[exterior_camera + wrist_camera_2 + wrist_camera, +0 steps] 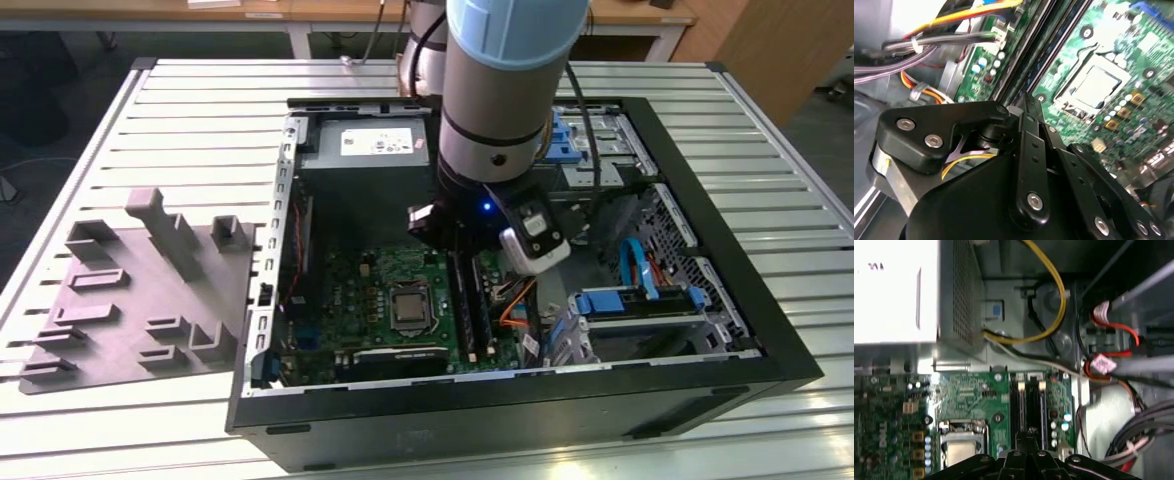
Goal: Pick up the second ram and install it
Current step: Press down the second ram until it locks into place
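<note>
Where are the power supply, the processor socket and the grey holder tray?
power supply (363,150): exterior view, on its top face.
processor socket (1097,87): second wrist view, on its metal cover.
grey holder tray (134,300): exterior view, on its flat base.

The bench is pale grey with a ribbed pattern of parallel slats. Near its edge at the exterior view's left lies a dull mauve-grey holder tray. The computer case is black, its motherboard bright green dotted with small silver and yellow parts. The power supply is grey with a white label. The drive clips are blue. In the first wrist view a yellow cable loops beside red wires. The arm is silver-grey with a light blue band, and its fingers are black.
</note>
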You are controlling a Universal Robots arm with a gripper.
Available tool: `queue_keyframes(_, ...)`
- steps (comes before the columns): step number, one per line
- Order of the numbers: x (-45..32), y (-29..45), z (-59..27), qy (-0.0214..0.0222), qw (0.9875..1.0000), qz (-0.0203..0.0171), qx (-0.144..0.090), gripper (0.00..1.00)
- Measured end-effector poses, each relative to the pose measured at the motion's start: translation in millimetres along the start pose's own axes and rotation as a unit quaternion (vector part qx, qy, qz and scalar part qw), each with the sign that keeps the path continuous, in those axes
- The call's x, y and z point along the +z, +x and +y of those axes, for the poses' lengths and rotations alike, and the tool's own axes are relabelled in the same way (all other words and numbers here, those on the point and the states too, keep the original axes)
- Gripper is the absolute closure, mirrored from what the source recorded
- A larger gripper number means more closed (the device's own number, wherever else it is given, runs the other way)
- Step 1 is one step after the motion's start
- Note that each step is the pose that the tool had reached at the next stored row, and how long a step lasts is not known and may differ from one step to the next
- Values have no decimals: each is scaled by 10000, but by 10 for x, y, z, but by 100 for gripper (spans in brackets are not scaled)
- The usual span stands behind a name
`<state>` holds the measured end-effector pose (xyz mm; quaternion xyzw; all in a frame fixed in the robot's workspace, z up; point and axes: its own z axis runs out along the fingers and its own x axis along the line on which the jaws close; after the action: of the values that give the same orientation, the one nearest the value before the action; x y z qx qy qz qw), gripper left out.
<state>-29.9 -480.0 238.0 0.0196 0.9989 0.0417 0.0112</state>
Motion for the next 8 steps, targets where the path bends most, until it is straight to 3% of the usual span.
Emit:
queue_keyframes(4,-8,-4,-99,29,10000,-2,-1,89)
queue_keyframes(8,-12,-6,-137,149,9999,-6,-4,89)
